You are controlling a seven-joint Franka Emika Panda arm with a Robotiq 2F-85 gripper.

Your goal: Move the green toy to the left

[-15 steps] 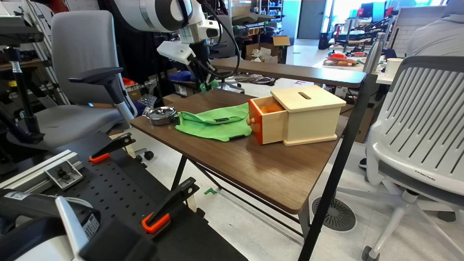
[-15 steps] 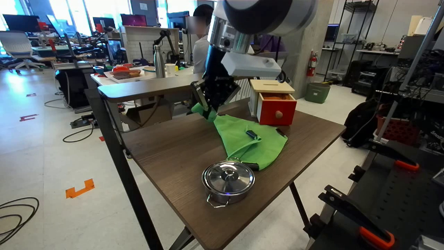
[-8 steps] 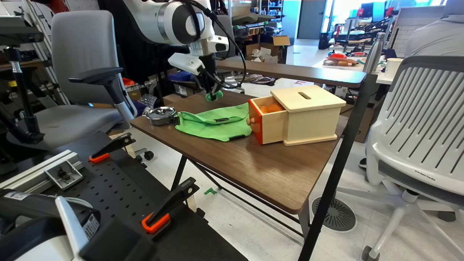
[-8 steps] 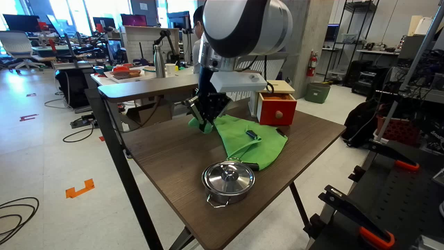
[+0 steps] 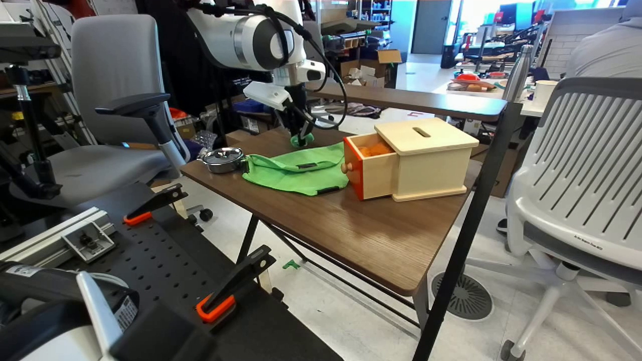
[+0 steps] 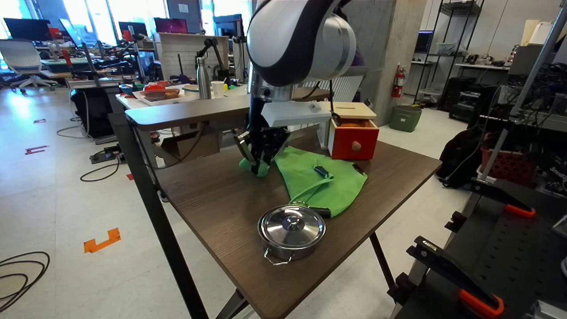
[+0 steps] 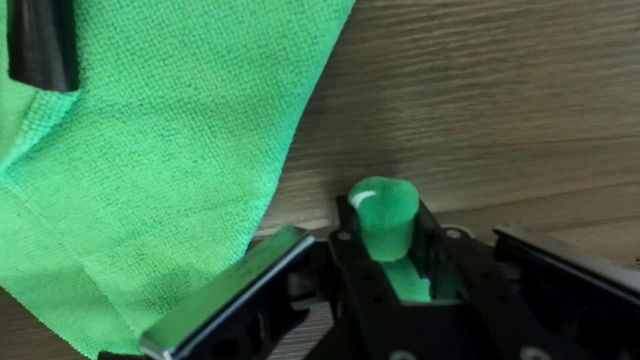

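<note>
The green toy is a small, rounded, bright-green lump. In the wrist view the green toy (image 7: 385,220) sits between the two black fingers of my gripper (image 7: 382,212), which are opening. In both exterior views the green toy (image 5: 302,141) (image 6: 261,169) pokes out at the fingertips of the gripper (image 5: 300,134) (image 6: 257,160). It is very low over the brown table (image 5: 361,235); I cannot tell whether it touches the wood. The toy is beside the light-green cloth (image 6: 319,177), apart from it in the wrist view. The fingers hide part of the toy.
The flat cloth (image 7: 150,150) lies close beside the gripper. A wooden box (image 5: 431,168) with a red-fronted drawer (image 6: 353,144) pulled open stands at one end of the cloth. A lidded metal pot (image 6: 291,230) stands at its other end. A raised shelf (image 6: 190,110) runs along one table edge.
My gripper has come down toward the tabletop with the green toy in it. It has shifted a little right in one exterior picture and left in another. The cloth, box and pot have not moved.
</note>
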